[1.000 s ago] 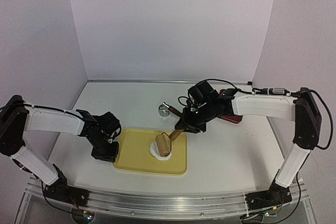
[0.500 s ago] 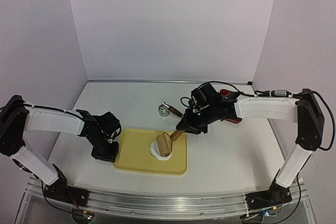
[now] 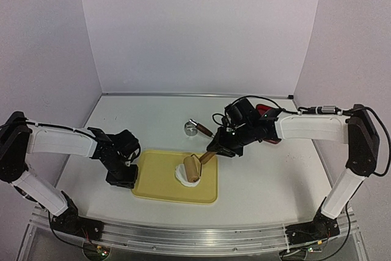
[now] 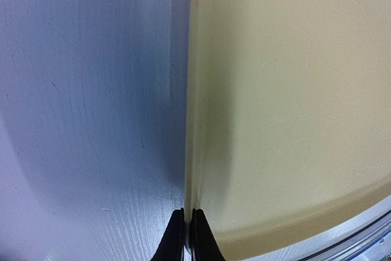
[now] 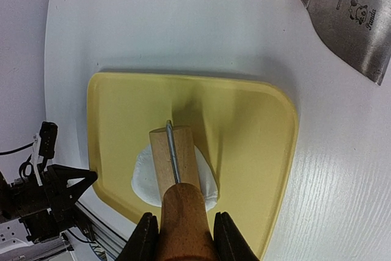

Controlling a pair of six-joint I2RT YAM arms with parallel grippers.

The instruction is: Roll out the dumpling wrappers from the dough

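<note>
evidently the right gripper (image 5: 182,237) clasped the wooden roller (image 5: 176,162), its head on the dough (image 5: 141,176) straight ahead; the closed left gripper (image 4: 186,237) sat at the left edge of the yellow board (image 5: 247,128).

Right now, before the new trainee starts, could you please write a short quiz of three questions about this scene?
1. True or false: the wooden roller lies on top of the dough.
2. Choose one. What is the right end effector closed on? A) the roller's handle, B) the steel scraper, C) the ring cutter.
3. Fill in the gap: the left end effector is shut on the left edge of the yellow ____.

Key:
1. True.
2. A.
3. tray.
</note>
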